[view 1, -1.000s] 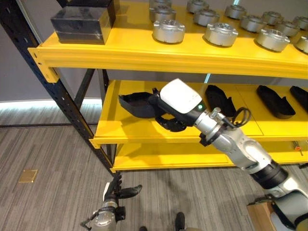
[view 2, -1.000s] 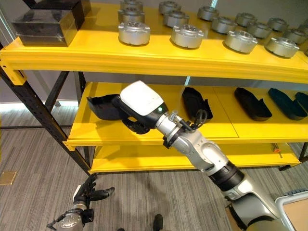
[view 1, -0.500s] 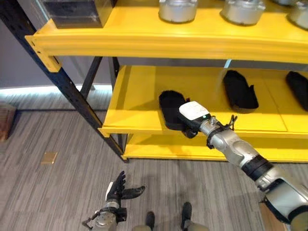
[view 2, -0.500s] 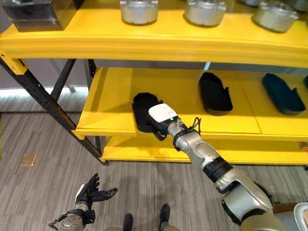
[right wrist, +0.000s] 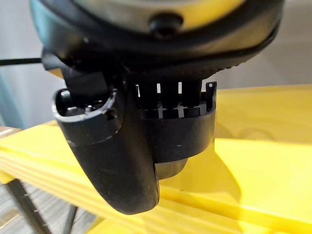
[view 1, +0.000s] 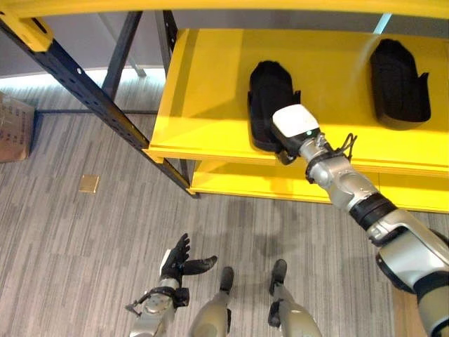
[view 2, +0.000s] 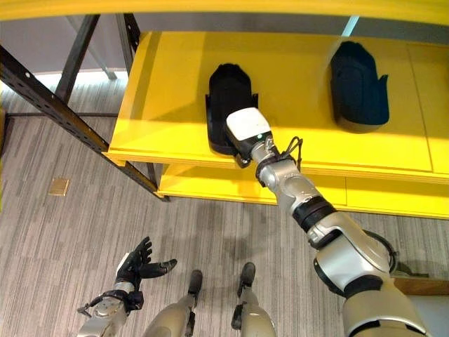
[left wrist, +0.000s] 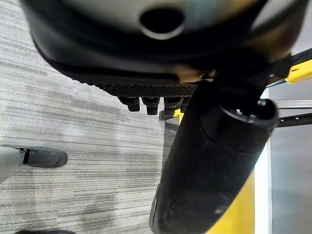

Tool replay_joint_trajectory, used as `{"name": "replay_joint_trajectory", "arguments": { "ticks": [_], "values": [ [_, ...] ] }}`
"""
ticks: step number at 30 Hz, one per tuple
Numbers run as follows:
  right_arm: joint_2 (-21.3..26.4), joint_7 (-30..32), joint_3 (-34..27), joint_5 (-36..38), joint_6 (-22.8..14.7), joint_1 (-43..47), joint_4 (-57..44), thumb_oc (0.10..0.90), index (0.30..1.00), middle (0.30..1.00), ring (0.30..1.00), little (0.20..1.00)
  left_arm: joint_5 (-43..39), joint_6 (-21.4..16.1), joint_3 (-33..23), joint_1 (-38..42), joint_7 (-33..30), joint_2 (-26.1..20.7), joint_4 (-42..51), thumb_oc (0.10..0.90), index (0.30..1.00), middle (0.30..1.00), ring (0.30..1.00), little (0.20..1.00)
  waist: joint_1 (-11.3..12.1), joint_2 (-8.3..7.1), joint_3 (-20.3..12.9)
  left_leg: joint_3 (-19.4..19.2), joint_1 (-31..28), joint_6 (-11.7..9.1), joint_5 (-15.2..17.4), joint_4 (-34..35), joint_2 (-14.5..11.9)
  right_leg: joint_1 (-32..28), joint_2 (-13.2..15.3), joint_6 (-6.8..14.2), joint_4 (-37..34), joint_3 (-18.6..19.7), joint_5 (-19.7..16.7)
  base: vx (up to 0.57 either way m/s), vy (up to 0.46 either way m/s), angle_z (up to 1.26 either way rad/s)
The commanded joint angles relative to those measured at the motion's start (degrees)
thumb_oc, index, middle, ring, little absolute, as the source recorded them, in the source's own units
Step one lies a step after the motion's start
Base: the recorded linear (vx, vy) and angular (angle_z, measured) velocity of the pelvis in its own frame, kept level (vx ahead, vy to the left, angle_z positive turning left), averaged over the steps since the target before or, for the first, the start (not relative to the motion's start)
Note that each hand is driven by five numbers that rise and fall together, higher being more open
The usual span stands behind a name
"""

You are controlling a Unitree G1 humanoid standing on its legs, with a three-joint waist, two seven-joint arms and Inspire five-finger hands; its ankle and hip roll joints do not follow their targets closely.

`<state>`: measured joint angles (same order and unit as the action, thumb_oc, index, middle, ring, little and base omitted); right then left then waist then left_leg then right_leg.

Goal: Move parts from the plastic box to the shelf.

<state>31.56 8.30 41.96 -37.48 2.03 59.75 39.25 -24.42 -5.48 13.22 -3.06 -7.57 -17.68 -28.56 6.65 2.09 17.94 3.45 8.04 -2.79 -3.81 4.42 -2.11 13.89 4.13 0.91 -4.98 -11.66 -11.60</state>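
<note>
Black plastic, the part [view 1: 269, 102] is now held just above the yellow shelf [view 1: 203, 84], near its front edge, with the right hand [view 1: 295, 126] at its near end. A second ago that hand carried the part in the air in front of the shelf; since then it has come down close to the board, so the placing looks almost done and only the last lowering and the letting go remain. In the right wrist view the fingers [right wrist: 170, 97] reach over the part's rim with the thumb [right wrist: 109, 151] on the outside, clasping it. A second part [view 1: 398, 83] lies on the same shelf, well apart from the first toward the robot's right, so nothing crowds the spot. The left hand [view 1: 179, 263] hangs low over the floor, far below the shelf, fingers spread and holding nothing.
</note>
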Motion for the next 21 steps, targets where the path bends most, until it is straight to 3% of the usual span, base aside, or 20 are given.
{"name": "replay_joint_trajectory", "arguments": {
  "ticks": [1,11,21],
  "values": [
    [1.6,2.5,-1.5,3.4,1.2,10.4,1.7,0.4,0.3,0.3,0.3,0.3,-0.3,-4.7,1.7,1.9,0.2,-5.1,5.5,0.9,1.0,1.0,1.0,1.0,0.9,-0.8,-1.2,-0.5,-1.5,-3.0,-0.3,0.6,-5.9,-2.0,6.1,6.5,1.3,-0.1,1.3,0.0,0.0,0.0],
    [4.3,6.0,-3.1,6.5,2.3,14.5,4.3,0.4,0.3,0.3,0.3,0.3,-0.6,-4.8,2.3,2.9,-0.1,-5.3,5.9,0.9,1.0,1.0,1.0,1.0,0.3,0.1,-0.2,-0.6,-0.4,-3.3,-0.6,0.6,-5.5,-0.6,6.5,6.5,1.6,0.2,1.2,0.0,0.0,0.0],
    [7.3,6.2,1.1,6.3,2.3,20.3,9.3,0.4,0.3,0.3,0.3,0.3,-1.4,-5.2,2.3,3.4,-0.1,-5.9,5.7,0.9,1.0,1.0,1.0,1.0,0.4,0.27,0.0,-0.6,0.3,-3.5,-1.0,0.6,-5.6,-0.1,6.4,6.5,1.6,0.2,1.2,0.0,0.0,0.0]
  ]
}}
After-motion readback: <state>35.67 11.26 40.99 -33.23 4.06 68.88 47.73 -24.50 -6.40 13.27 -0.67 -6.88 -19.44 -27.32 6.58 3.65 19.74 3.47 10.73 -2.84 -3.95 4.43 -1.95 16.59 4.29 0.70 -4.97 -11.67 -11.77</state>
